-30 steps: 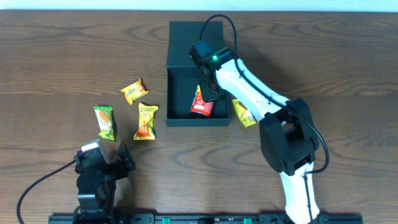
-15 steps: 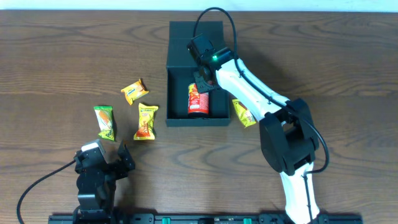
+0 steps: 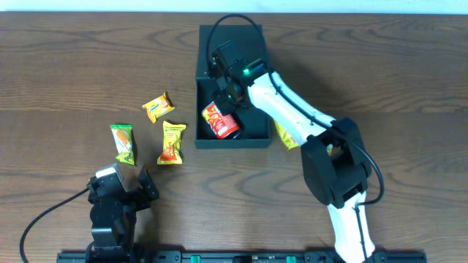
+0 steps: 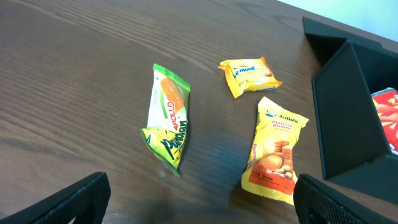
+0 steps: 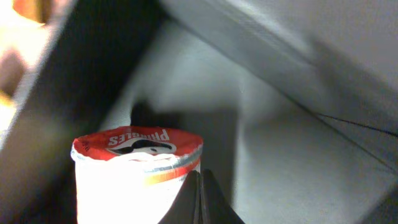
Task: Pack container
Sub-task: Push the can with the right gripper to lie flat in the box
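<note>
Now the right hand (image 5: pixel 200 191), narrow, is beside the can (image 3: pixel 221 121) in the box (image 3: pixel 230 143); the left hand (image 4: pixel 199 196) is wide.

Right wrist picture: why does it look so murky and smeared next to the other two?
Right wrist view: camera sits inside the dark container, edges blurred, the red can glaring white below its lid. Left wrist view: evenly lit, snack packets sharp. Overhead: clear, soft shadows.

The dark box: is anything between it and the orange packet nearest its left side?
Nothing visible: only table separates the orange packet from the box, whose lid is folded back. Inside, the red can and the right gripper take up room.
</note>
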`<state>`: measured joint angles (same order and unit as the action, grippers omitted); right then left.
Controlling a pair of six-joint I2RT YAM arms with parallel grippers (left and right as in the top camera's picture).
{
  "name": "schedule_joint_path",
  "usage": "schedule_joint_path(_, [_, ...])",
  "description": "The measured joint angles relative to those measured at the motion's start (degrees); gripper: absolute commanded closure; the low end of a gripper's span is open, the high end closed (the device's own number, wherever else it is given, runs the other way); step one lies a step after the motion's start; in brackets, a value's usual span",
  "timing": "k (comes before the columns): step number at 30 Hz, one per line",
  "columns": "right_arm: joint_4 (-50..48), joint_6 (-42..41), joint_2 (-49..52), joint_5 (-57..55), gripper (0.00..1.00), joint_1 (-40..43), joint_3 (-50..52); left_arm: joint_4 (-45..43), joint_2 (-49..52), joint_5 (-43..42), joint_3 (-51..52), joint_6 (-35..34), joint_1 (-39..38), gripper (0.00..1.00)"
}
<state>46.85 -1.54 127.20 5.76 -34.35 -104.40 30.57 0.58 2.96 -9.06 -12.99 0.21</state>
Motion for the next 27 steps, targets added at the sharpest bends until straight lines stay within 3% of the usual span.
schedule_joint_path(11, [-0.07, 8.20, 0.00, 2.21, 0.99, -0.98, 0.00, 0.00, 0.00, 0.00, 0.00, 0.00, 0.00, 0.05])
schedule_joint_path(24, [3.61, 9.49, 0.00, 2.78, 0.98, -1.03, -2.58, 0.00, 0.00, 0.00, 0.00, 0.00, 0.00, 0.05])
schedule_joint_path(25, [4.92, 9.38, 0.00, 3.02, 0.96, -1.09, -3.93, -0.02, 0.00, 0.00, 0.00, 0.00, 0.00, 0.05])
schedule_joint_path(27, [9.68, 9.31, 0.02, 3.48, 0.80, -1.14, -9.01, -0.02, 0.00, 0.00, 0.00, 0.00, 0.00, 0.05])
